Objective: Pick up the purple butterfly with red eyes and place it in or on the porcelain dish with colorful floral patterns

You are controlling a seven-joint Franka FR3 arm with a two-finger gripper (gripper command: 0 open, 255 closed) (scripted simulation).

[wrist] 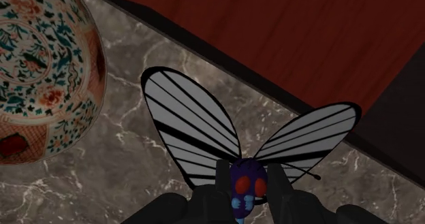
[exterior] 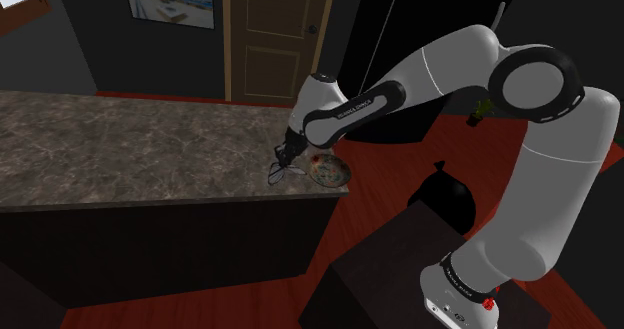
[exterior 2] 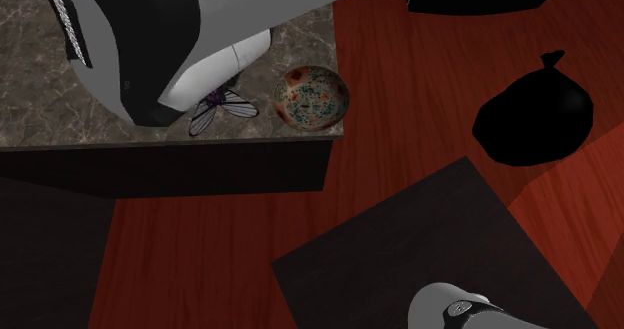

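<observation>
A butterfly (wrist: 191, 127) with pale black-veined wings, a purple body and red eyes sits at the marbled counter's corner, close to its edge. My gripper (wrist: 248, 185) is shut on its body, one black finger on each side of the head. Beside it stands the round porcelain dish (wrist: 41, 73) with colourful floral patterns. In the shoulder view the gripper (exterior: 284, 162) points down at the butterfly (exterior: 280, 172), just left of the dish (exterior: 328, 172). The second exterior view shows the butterfly (exterior 2: 222, 107) under the white arm, with the dish (exterior 2: 313, 99) to its right. Whether the butterfly touches the counter is unclear.
The counter (exterior: 120, 147) stretches away to the shoulder view's left and ends just past the dish. Beyond that edge lies red wood floor (exterior 2: 400, 97) with a black bag (exterior 2: 530, 122) on it. The dark stand (exterior: 390, 267) stands under my arm's base, apart from the counter.
</observation>
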